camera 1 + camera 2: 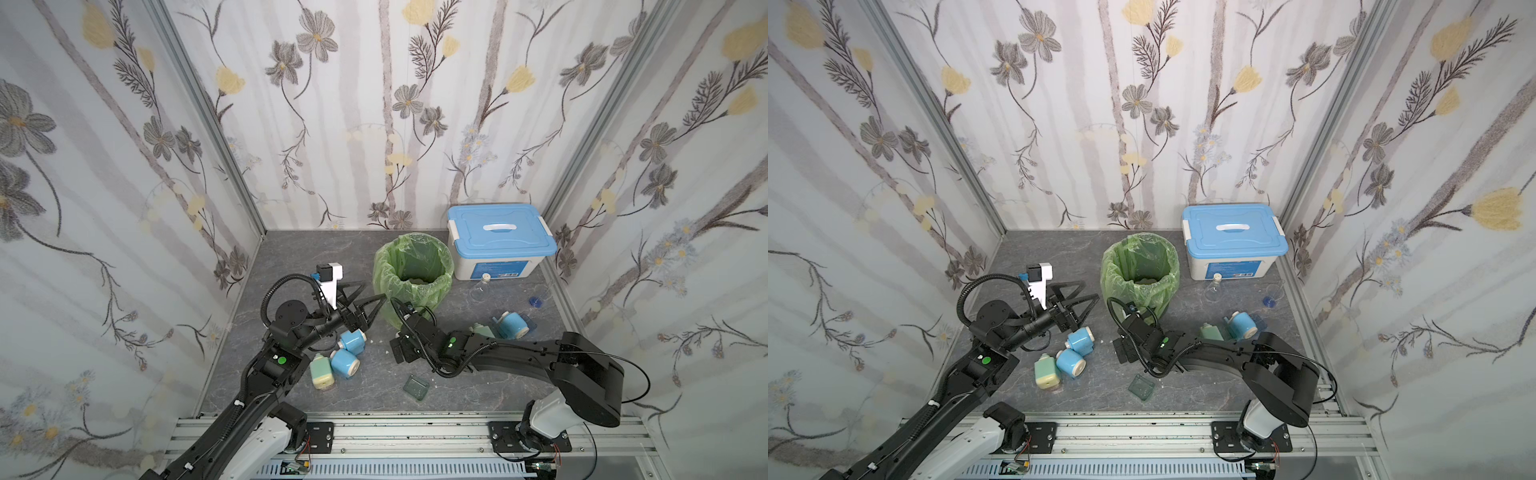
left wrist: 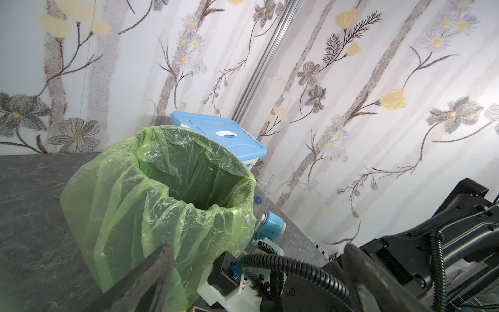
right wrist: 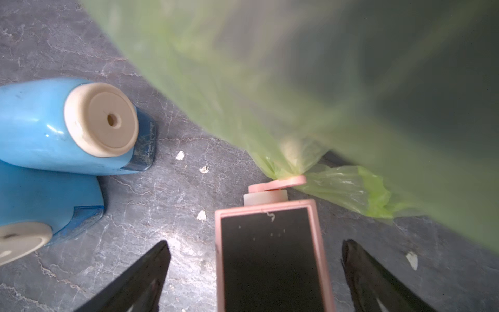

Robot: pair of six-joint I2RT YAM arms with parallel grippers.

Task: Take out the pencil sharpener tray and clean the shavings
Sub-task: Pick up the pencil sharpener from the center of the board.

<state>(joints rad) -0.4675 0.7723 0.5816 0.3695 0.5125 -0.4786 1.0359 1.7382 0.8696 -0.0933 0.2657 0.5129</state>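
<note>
The bin [image 1: 380, 266], lined with a green bag [image 3: 297, 81], is the biggest thing in play, and the work is going on at its foot. The right hand [image 3: 255, 243] is down low there with its fingers spread wide and nothing in its hold. The pink sharpener [image 3: 272, 256] lies on the tabletop [image 1: 291, 257] between those fingers. There is a gap on each side, but the gaps are uneven. My guess is that the step is to take hold of this sharpener. To do it well, the hand should centre itself first so that closing doesn't shove the body sideways, then squeeze on the long flat sides. The knob end touches the bag, so I would draw the sharpener back before lifting it, or the plastic may drag. Its dark face is turned up, and I can't tell whether that is a tray or an empty slot. The shavings [image 3: 180, 155] lie as whitish flecks on the tabletop just beside the sharpener.

Around the work, a storage box [image 1: 498, 232] with a blue lid stands to the right of the bin. The left hand [image 1: 374, 291] hangs beside the bin, wide open and empty, clear of the work. Two blue sharpeners [image 1: 352, 340] lie near the pink one and could get bumped. A third blue one and two green sharpeners [image 1: 322, 371] lie farther off. A small see-through tray [image 1: 416, 387] lies alone near the front edge, and a clear bottle [image 1: 480, 286] lies by the box.
</note>
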